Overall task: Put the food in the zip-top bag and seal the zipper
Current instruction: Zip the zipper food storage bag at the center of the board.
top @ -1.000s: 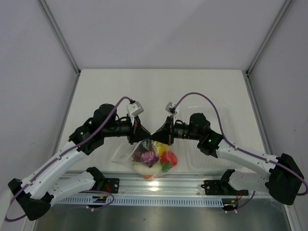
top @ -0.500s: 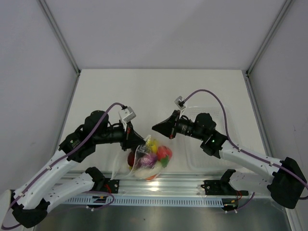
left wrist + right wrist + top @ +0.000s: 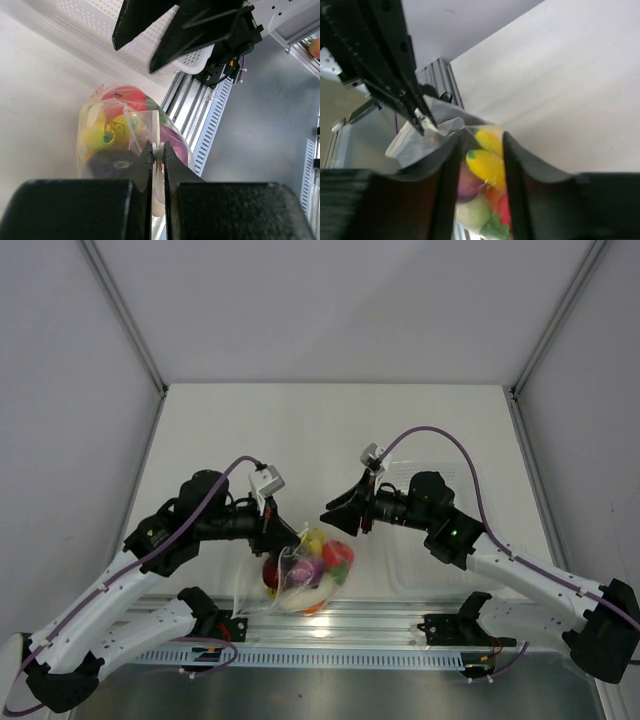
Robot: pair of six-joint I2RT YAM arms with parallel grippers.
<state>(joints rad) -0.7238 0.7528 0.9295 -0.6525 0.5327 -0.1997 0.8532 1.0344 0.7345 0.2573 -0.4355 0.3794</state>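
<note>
Left pincer [image 3: 157, 148] clamps zip-top bag [image 3: 94, 131], food [image 3: 306, 564] inside, right pincer [image 3: 334, 519] spread

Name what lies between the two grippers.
The crinkly clear plastic bag of toy food, edge pinched by the left gripper, open right gripper beyond it: left wrist view.

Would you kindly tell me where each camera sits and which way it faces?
Top external: above and behind the robot, looking down on the table; left arm and right arm show, the bag between them.
Left wrist: on the left arm, looking along its own left end effector, shut on the bag's strip, towards the right end effector.
Right wrist: on the right arm, looking past its own open fingers at the bag and the left end effector.
Both wrist views share the bag of toy food.
</note>
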